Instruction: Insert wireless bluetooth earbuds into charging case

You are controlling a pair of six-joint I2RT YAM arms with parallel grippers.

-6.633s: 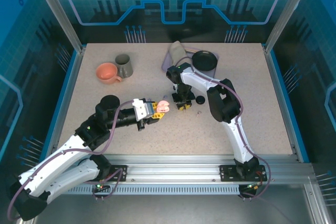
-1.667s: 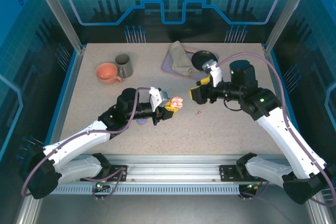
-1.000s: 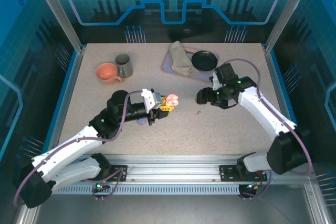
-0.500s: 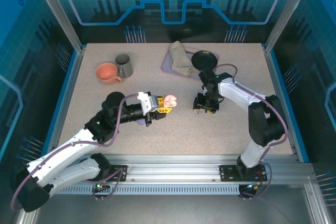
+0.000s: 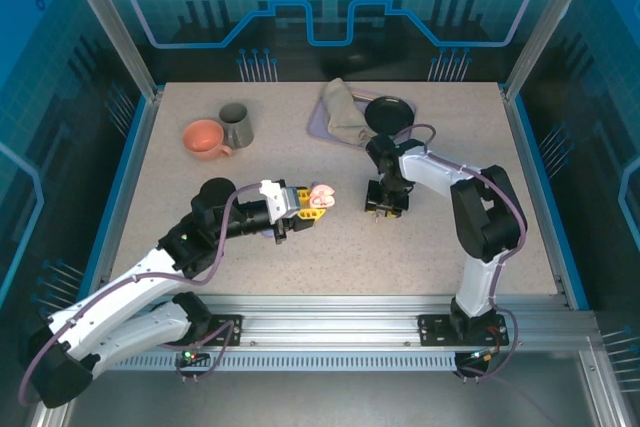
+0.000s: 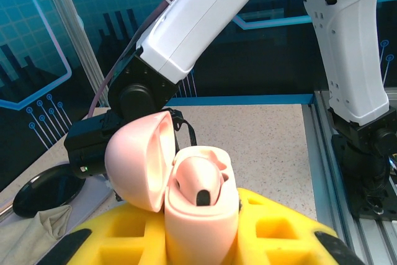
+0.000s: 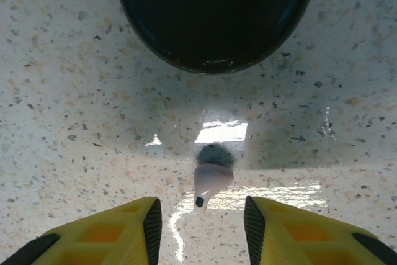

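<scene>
One pale pink-white stemmed earbud (image 7: 209,181) lies on the speckled grey tabletop (image 5: 440,247), between the two yellow fingertips of the right gripper (image 7: 201,215). Its jaws stand apart on either side of the earbud and touch neither flank. A second earbud (image 6: 200,185) of the same colour, dark at its tip, sits in one well of the single pale pink rounded plastic charging case (image 6: 201,215). The case's hinged lid (image 6: 139,159) is swung open to the left in the left wrist view. The left gripper (image 5: 308,203) holds this case, jaws closed on its lower body, raised just left of the table's middle. One black rounded object (image 7: 214,17) lies just beyond the loose earbud. Farther out are one coral ceramic cup (image 5: 205,138) and one grey-green mug (image 5: 236,125), touching, at the far left. At the far middle are one crumpled beige cloth (image 5: 345,115) on a lilac tray (image 5: 318,125) and, beside them, one black round dish (image 5: 390,114). Compared with half a second earlier, the right gripper points down over nearly the same spot while its elbow has folded in nearer the table's middle. A second earlier it lay farther right, and the held case has barely shifted. A narrow strip of bare tabletop separates the two grippers. The near half and the right side up to the blue rim (image 5: 530,177) are open surface.
</scene>
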